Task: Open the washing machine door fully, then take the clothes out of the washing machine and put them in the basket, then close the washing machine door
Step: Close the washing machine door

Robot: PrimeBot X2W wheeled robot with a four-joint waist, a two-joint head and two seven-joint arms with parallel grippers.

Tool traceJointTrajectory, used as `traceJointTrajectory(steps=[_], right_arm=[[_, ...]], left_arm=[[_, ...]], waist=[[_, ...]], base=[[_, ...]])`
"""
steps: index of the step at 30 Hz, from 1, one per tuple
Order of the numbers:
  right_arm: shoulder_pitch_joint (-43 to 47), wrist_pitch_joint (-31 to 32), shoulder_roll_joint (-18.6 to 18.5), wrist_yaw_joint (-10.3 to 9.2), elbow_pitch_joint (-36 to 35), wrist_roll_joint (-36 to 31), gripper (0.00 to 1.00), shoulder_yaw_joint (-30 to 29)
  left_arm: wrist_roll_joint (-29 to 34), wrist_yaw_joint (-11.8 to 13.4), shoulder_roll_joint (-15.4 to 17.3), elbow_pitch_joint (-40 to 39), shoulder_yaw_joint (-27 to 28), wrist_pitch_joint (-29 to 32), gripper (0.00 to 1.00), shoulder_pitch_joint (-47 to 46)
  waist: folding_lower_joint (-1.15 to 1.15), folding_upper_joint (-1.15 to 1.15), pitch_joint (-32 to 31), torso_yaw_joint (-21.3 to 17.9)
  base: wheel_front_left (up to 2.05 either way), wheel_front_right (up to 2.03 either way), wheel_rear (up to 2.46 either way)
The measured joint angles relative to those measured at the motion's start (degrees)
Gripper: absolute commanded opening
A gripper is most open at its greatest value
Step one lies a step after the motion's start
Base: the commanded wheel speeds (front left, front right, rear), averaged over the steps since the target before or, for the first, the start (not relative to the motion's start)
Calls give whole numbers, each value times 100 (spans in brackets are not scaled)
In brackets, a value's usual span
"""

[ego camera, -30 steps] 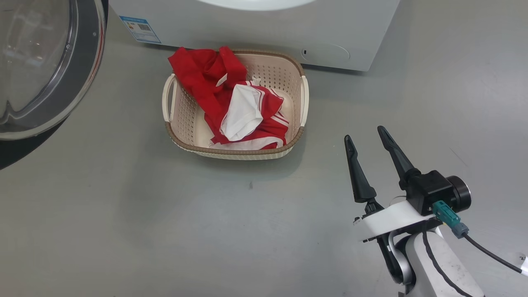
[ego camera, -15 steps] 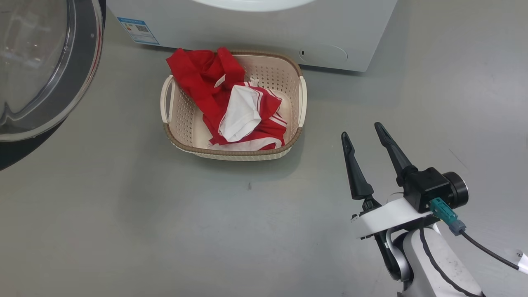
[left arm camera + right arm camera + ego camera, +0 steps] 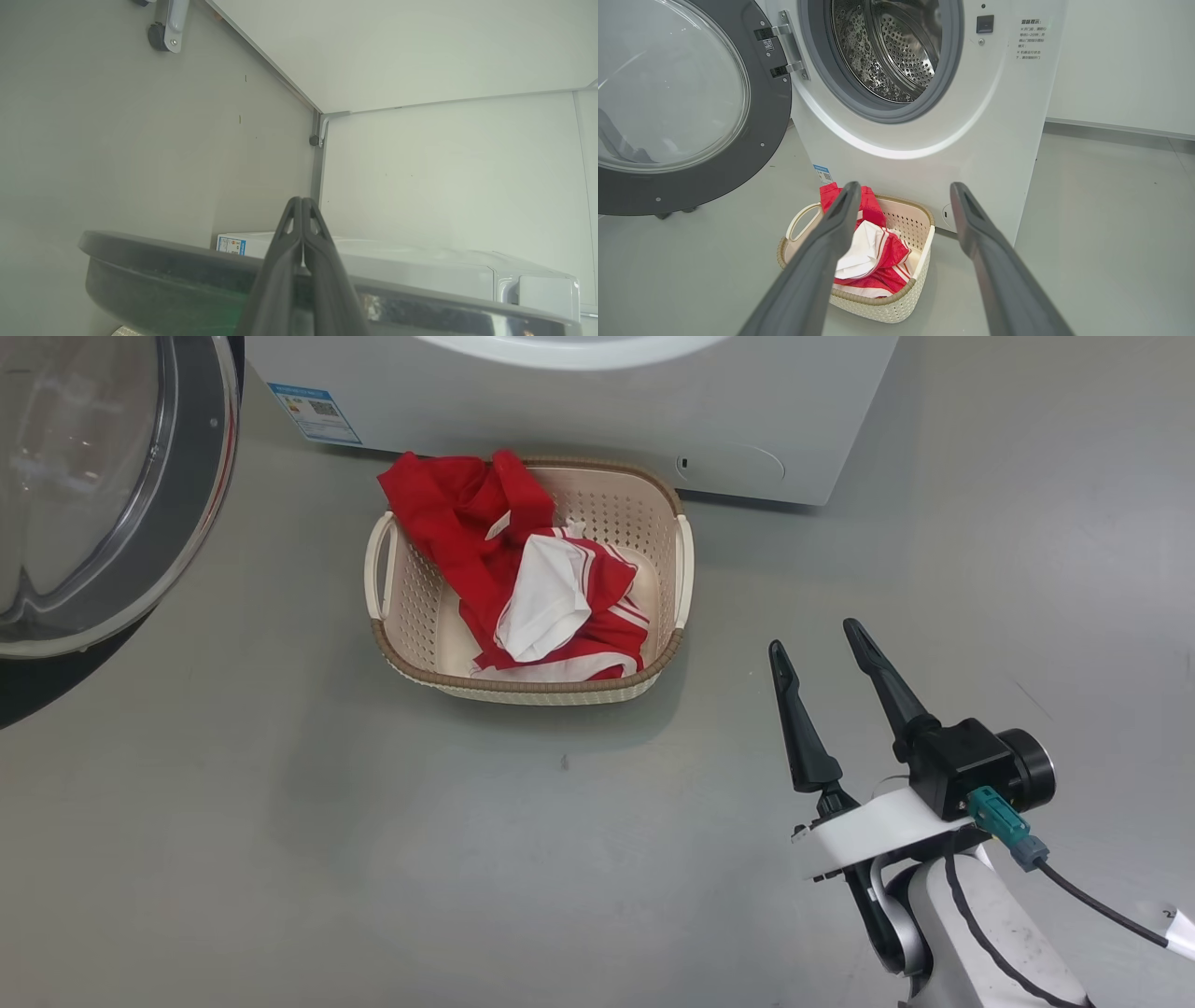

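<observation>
1. The right gripper (image 3: pixel 812 635), two long dark fingers on a white wrist, has its fingers spread wide with nothing between them. It hangs over the smooth grey floor (image 3: pixel 280 803), near the basket's right side but apart from it.
2. The left gripper (image 3: pixel 299 200) has its two dark fingers pressed together and holds nothing. It reaches across the door's dark rim; whether it touches the rim cannot be told.
3. The small cream perforated plastic basket with a brown woven-look rim (image 3: pixel 523 683) sits on the floor just before the machine's base.
4. The bright red fabric clothes with white panels and thin stripes (image 3: pixel 467 513) lie heaped inside it, one red fold draped over the back-left rim.
5. Behind stands the big white front-loading washing machine (image 3: pixel 994 116), its perforated steel drum (image 3: pixel 896 46) exposed.
6. The large round washing machine door with glossy black rim and clear glass bowl (image 3: pixel 770 116) is swung wide open on the left.
</observation>
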Motion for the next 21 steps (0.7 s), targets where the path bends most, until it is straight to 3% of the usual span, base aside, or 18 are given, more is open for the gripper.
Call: traceJointTrajectory(steps=[16,21], right_arm=[[-4,-40,0,-40,126,77,100,12],[-4,-49,1,-40,159,104,100,9]], left_arm=[[4,-19,131,248,-412,915,0,-59],[15,-171,65,326,-559,1276,0,-57]], waist=[[0,0,-133,-4],[0,0,-234,6]], base=[[0,0,0],[0,0,0]])
